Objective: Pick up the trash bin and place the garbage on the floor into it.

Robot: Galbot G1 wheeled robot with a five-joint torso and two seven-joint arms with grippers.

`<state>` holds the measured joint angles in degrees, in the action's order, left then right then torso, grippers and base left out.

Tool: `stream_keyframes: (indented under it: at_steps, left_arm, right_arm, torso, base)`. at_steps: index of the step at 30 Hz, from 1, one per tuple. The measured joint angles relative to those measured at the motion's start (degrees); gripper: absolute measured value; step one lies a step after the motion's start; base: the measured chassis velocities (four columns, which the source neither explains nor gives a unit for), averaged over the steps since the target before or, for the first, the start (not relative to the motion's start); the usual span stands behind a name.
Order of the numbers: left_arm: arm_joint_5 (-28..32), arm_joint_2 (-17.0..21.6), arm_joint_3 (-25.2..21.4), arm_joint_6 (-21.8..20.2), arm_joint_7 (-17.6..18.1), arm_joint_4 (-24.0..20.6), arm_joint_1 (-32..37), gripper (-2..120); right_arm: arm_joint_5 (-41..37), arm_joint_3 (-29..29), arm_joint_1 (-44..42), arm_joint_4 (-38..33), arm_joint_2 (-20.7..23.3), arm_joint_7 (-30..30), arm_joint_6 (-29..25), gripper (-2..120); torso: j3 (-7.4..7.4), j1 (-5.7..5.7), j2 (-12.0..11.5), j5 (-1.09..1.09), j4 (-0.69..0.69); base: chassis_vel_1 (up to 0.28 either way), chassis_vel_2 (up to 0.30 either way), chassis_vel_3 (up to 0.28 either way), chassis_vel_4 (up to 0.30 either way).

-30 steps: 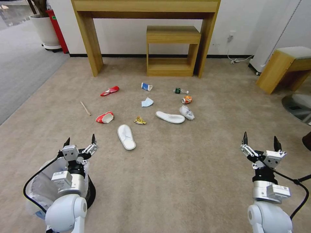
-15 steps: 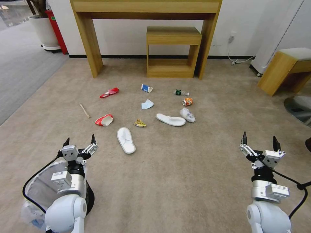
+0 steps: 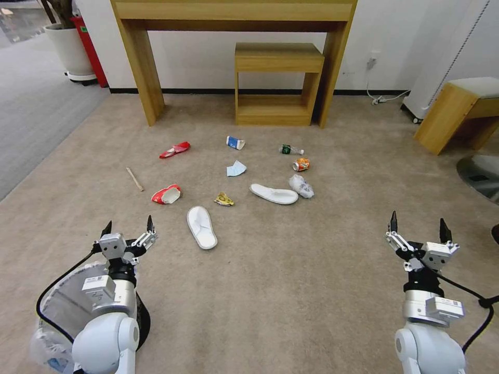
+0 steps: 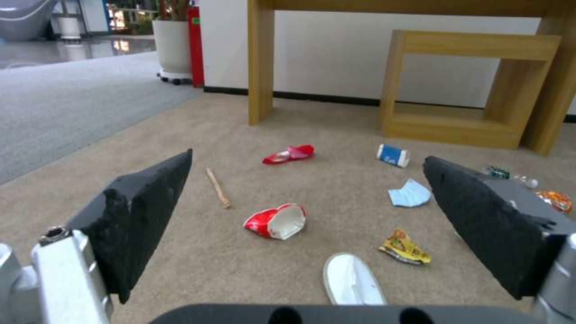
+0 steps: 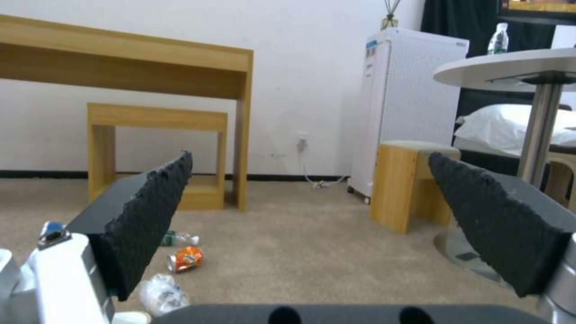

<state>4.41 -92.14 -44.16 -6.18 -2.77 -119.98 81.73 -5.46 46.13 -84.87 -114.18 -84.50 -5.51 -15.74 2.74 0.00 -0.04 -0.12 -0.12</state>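
Head view is showing a beige short-pile carpet [image 3: 291,280] spreading up to a white wall, with a strip of grey ribbed carpet [image 3: 36,114] running along its left edge. A tall light-wood console table [image 3: 234,15] is standing against the wall with a smaller open wooden stand [image 3: 278,83] beneath it, and a low wooden stool [image 3: 457,111] is sitting near the carpet's right edge. The litter is lying loosely in the carpet's middle: two white slippers [image 3: 201,227], two crushed red cups [image 3: 166,195], a blue-and-white cup [image 3: 235,142], a blue mask [image 3: 236,169], a yellow wrapper [image 3: 224,199], an orange can [image 3: 300,164], a small bottle [image 3: 289,150], a white wad [image 3: 301,185] and a thin stick [image 3: 134,178]. The small round bin lined with crinkled translucent plastic [image 3: 57,306] is sitting at the carpet's near-left corner, partly hidden under the left arm. The left gripper [image 3: 128,226] is hanging above its far rim, fingers spread wide and empty. The right gripper [image 3: 417,225] is hovering over bare carpet at the near right, equally wide and empty.
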Motion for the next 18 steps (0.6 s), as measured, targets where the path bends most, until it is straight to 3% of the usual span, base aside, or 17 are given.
stream_keyframes:
  at_steps: [9, 18]
  left_arm:
    - [0.01, 0.00, -0.02, -0.01, 0.00, 0.27, -0.19, 100]
    - [0.02, 0.01, 0.01, -0.01, 0.01, 0.72, -0.43, 100]
  right_arm:
    - [0.00, -0.10, 0.23, -0.02, -0.07, -0.17, 0.24, 100]
    - [0.15, -0.12, 0.37, 0.64, -0.17, 0.09, -0.12, 100]
  torso:
    - [0.00, 0.00, 0.00, 0.00, 0.00]
    - [0.00, 0.00, 0.00, 0.00, 0.00]
  base:
    - [0.000, 0.000, 0.000, 0.000]
    - [0.079, 0.072, -0.072, -0.069]
